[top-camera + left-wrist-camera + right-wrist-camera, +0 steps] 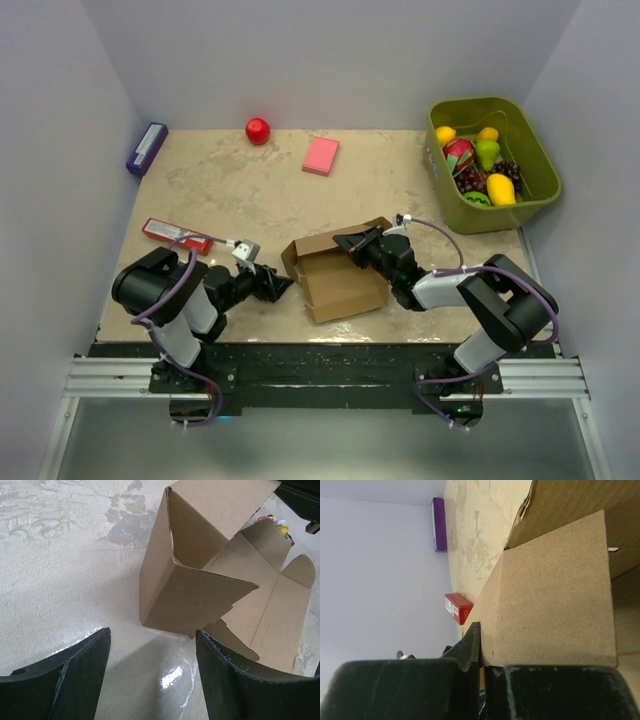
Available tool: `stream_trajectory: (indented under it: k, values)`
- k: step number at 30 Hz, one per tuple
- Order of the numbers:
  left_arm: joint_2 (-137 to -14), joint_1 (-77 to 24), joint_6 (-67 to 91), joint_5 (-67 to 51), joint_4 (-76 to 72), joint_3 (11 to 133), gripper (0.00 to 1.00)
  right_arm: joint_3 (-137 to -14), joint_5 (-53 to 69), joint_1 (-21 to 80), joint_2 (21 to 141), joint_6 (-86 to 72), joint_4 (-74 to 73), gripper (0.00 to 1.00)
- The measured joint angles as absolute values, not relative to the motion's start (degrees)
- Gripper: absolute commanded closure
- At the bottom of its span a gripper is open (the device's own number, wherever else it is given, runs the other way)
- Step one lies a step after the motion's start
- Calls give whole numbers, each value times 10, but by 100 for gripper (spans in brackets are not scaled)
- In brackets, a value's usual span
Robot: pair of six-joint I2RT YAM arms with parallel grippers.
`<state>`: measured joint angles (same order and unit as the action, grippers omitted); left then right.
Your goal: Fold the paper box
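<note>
The paper box [335,275] is plain brown cardboard, partly folded, lying open near the table's front middle with its flaps spread. My right gripper [352,243] is shut on the box's far wall; in the right wrist view the fingers [472,645] pinch the cardboard panel [550,595] edge-on. My left gripper [281,284] is open and empty, just left of the box's near left corner. In the left wrist view its fingers [225,680] frame bare table, with the box's corner [185,590] a little ahead.
A green bin [492,160] of toy fruit stands at the back right. A pink flat block [321,155] and a red ball [258,130] lie at the back. A purple box [146,148] is at the far left, a red box [172,233] near my left arm.
</note>
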<state>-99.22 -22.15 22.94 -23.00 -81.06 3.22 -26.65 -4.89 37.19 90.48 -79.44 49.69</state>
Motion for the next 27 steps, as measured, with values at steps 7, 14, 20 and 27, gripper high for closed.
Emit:
stream_trajectory:
  k: [7, 14, 20, 27]
  values:
    - [-1005, -225, 219, -230, -799, 60, 31, -267, -48, 372, 907, -794, 500, 100]
    - [-1009, -250, 196, -214, -769, 92, 34, -267, -44, 371, 908, -792, 503, 100]
    - [-1009, -266, 177, -190, -755, 103, 37, -267, -38, 371, 909, -788, 507, 100]
    - [-1009, -284, 167, -162, -743, 121, 43, -267, -36, 369, 916, -787, 519, 100]
